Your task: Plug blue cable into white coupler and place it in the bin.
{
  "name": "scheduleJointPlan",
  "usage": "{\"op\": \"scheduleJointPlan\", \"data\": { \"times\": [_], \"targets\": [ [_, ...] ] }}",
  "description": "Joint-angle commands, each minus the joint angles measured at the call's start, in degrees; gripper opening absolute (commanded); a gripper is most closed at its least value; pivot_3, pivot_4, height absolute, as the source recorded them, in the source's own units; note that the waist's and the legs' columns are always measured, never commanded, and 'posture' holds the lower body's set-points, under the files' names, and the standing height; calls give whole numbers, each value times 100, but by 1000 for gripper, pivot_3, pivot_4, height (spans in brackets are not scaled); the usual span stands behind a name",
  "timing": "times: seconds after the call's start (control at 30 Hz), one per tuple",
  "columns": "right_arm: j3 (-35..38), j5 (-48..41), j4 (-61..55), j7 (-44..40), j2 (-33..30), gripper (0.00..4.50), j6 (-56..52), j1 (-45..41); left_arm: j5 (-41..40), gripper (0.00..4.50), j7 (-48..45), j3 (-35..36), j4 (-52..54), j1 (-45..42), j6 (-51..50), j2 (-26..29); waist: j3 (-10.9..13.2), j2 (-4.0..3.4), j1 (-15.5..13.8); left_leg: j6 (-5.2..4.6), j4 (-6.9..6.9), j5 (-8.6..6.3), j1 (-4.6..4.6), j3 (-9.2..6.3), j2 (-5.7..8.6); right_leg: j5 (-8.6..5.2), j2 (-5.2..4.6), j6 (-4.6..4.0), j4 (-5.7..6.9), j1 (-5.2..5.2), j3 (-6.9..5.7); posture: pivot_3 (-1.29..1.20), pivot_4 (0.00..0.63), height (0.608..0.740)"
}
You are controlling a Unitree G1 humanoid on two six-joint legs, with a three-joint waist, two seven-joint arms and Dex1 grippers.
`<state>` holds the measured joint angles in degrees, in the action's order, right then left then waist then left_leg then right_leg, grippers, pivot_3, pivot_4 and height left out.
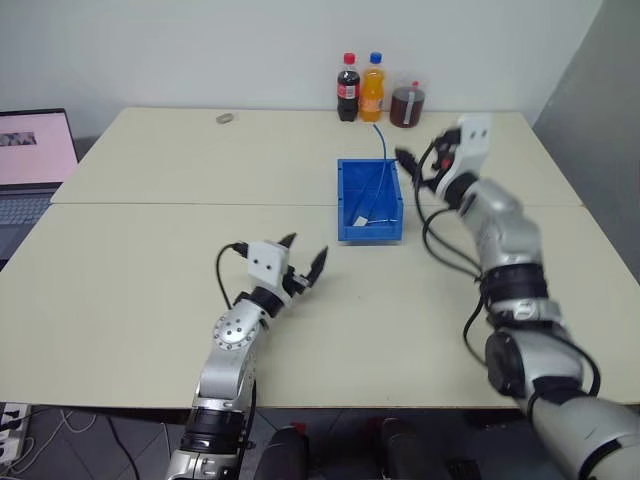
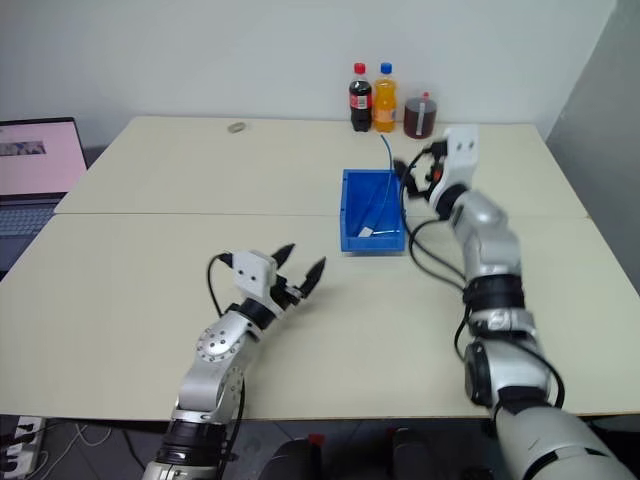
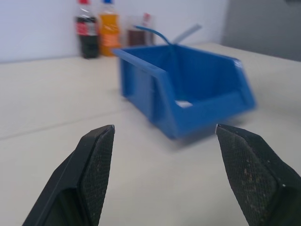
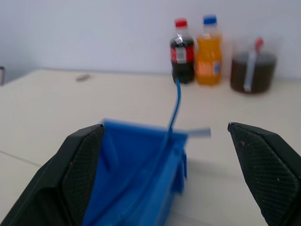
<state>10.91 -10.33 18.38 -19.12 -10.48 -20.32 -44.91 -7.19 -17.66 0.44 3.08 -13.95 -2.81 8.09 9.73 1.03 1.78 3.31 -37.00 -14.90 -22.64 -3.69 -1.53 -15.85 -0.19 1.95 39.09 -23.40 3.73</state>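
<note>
The blue cable (image 1: 382,190) lies in the bin (image 1: 346,205) at mid-worktop (image 1: 150,260), its far end arching over the back wall toward the bottles (image 1: 372,90); the white coupler (image 1: 360,221) rests on the bin floor near the lowered front lip. Placement looks done, so the step in hand is judged to be clearing away. Best done by drawing the right claw (image 1: 415,172) up and off the bin's right wall without snagging the protruding cable. Right arm reaches forward, claw spread wide and empty, pointing roughly level. Left claw (image 1: 303,264) hovers near the bin's front, fingers spread, holding nothing, forearm angled toward the bin.
</note>
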Motion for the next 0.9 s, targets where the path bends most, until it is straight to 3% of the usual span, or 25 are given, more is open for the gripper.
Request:
{"op": "scheduleJointPlan", "data": {
  "times": [0.03,0.17,0.37,0.53,0.7,0.9],
  "targets": [
    [69,-124,-1451,520,221,4457,-24,524,219,3599,622,188,459,-178,-209,-90,0,0,8,0,-1,0,1,2,1,0,-1,1,-1,0,1,0,150,740],
    [-41,-44,-2594,967,522,4457,-111,1376,417,3599,1117,326,855,115,-565,-142,-2,-1,5,0,2,0,3,-2,2,0,3,1,-2,1,-4,0,150,740],
    [-844,429,-3977,991,538,4457,9,3508,555,3599,1057,-100,2256,1709,-908,-118,-8,-3,6,3,8,-2,8,2,1,-2,2,2,-14,8,4,0,150,740],
    [-868,544,-4772,910,298,4457,295,5170,391,3599,1088,347,2825,2898,-842,-65,-7,-3,0,8,2,-5,21,3,1,-15,2,21,-15,19,6,0,150,740],
    [-877,314,-5103,665,128,4457,404,5678,233,3599,1008,312,2909,3166,-744,-155,-3,1,11,4,2,-2,47,16,-10,-30,24,22,-13,23,23,0,150,740],
    [-848,235,-5012,714,183,4457,428,5478,231,3599,995,154,2844,3055,-787,-203,-7,7,10,3,4,-1,59,32,-11,-22,27,36,-13,29,36,0,150,740]
  ]
}}
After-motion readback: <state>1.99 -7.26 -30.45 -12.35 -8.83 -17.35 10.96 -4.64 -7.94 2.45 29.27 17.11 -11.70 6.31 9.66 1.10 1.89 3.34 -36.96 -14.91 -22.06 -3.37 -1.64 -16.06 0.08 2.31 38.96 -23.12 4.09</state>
